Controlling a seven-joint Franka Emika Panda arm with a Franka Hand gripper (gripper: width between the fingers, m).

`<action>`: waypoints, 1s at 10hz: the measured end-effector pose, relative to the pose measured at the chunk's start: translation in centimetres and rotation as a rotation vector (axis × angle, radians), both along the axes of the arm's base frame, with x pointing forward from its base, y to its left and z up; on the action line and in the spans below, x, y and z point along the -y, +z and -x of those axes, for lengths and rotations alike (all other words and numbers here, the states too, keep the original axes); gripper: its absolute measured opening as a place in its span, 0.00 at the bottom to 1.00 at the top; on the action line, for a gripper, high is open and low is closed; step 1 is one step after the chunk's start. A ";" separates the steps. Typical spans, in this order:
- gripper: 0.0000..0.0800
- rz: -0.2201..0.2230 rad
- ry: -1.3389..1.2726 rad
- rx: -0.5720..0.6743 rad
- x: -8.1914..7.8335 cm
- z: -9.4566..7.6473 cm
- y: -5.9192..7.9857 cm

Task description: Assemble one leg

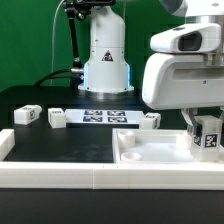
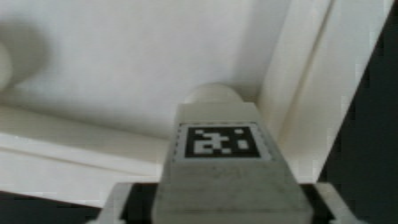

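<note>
My gripper [image 1: 205,140] is shut on the leg [image 1: 208,136], a small white oblong block with a black-and-white tag, at the exterior view's right. It holds the leg upright over the right part of the large white square piece [image 1: 145,152]. In the wrist view the leg [image 2: 219,145] fills the middle between my fingers [image 2: 128,205], and its far end sits by an inner corner of the white square piece [image 2: 107,110]. My gripper [image 2: 217,200] grips the leg's near end. Whether the leg touches the piece is not clear.
Three more small white tagged blocks lie on the black table: two at the left [image 1: 27,115] [image 1: 57,118] and one in the middle [image 1: 150,121]. The marker board [image 1: 105,116] lies before the robot base [image 1: 106,60]. A white rail [image 1: 60,178] borders the front.
</note>
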State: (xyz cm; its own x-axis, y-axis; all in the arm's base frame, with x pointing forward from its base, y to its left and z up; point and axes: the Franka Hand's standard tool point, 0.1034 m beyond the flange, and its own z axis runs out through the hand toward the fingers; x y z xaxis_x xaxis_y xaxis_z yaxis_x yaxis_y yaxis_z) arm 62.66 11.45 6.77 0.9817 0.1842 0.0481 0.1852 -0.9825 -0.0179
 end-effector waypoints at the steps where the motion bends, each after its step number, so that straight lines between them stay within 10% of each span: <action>1: 0.36 -0.005 -0.087 -0.002 0.1 0.0 0.0; 10: 0.37 -0.036 -0.751 0.032 0.6 0.2 -0.1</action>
